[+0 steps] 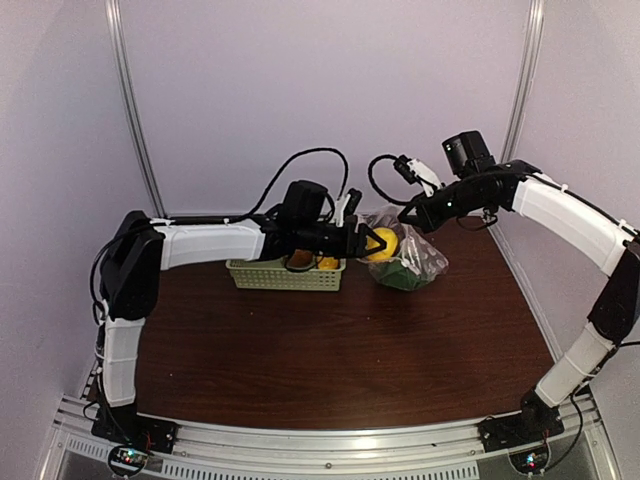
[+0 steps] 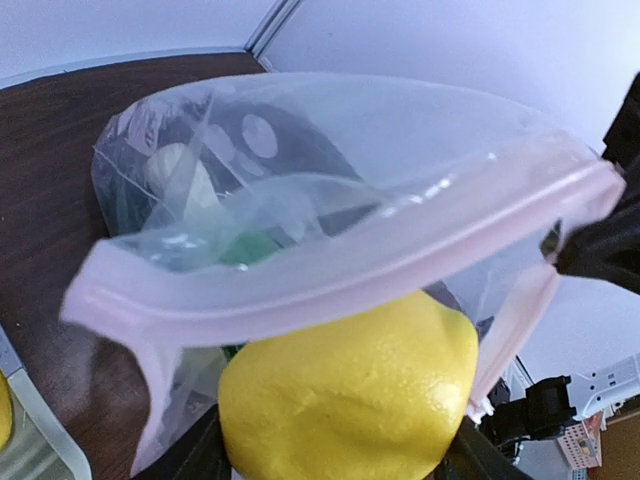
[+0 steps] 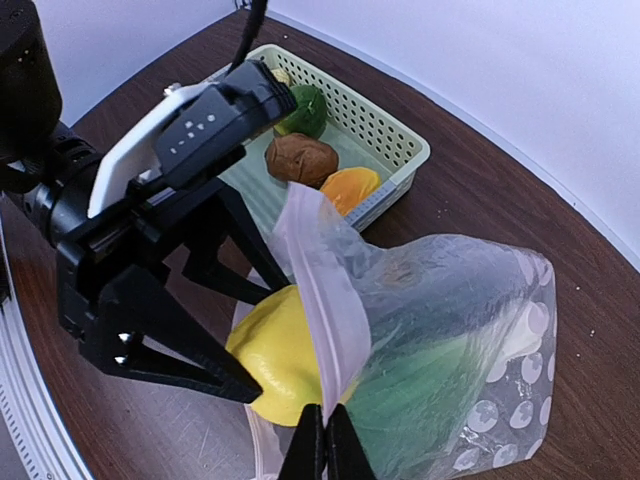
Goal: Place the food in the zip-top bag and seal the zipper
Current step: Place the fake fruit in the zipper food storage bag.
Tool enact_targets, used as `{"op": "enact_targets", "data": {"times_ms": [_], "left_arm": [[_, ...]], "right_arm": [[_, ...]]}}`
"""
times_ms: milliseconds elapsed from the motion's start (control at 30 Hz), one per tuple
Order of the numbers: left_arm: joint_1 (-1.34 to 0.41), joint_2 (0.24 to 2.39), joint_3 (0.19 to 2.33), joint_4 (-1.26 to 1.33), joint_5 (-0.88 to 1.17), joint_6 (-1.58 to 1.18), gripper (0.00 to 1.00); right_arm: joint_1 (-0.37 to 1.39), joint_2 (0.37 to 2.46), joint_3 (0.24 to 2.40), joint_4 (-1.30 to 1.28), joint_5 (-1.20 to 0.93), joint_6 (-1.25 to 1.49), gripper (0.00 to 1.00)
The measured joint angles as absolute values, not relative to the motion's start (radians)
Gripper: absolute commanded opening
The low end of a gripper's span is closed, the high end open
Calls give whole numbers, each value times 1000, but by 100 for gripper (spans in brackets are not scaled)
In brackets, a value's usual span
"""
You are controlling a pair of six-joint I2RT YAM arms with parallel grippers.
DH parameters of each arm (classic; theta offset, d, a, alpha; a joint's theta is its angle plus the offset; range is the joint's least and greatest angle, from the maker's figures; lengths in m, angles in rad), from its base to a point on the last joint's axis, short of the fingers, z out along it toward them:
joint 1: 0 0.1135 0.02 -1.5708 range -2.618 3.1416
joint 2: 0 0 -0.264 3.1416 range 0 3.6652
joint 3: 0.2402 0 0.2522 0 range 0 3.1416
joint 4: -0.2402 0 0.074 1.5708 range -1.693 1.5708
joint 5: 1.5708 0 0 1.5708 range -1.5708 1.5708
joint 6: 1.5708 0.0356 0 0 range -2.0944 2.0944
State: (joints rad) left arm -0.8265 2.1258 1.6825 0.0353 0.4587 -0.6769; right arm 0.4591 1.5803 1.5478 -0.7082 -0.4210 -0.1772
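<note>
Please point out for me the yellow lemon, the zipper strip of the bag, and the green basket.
yellow lemon [image 2: 350,395]: left wrist view, middle of its near face.
zipper strip [image 2: 340,272]: left wrist view, middle of the pink band at the bag's mouth.
green basket [image 3: 385,135]: right wrist view, its perforated side wall.

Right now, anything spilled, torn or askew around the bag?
Nothing stands out. The right pincer pinches the bag by its mouth strip, the left pincer holds the yellow fruit at the opening, other food sits in the basket.
</note>
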Motion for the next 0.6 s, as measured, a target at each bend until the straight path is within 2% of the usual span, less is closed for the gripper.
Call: {"op": "enact_targets", "data": {"times_ms": [167, 267, 433, 600], "left_arm": [[-826, 2190, 1778, 21, 411, -710, 43], [-831, 2241, 1860, -5, 366, -728, 55], [-852, 2342, 2022, -78, 292, -743, 68], [-866, 2357, 2054, -133, 271, -755, 75]], "right_arm": [[459, 1578, 1548, -711, -464, -175, 0], [459, 1578, 1548, -711, -476, -176, 0], [459, 1578, 1548, -711, -487, -174, 0], [457, 1578, 1548, -712, -485, -172, 0]]}}
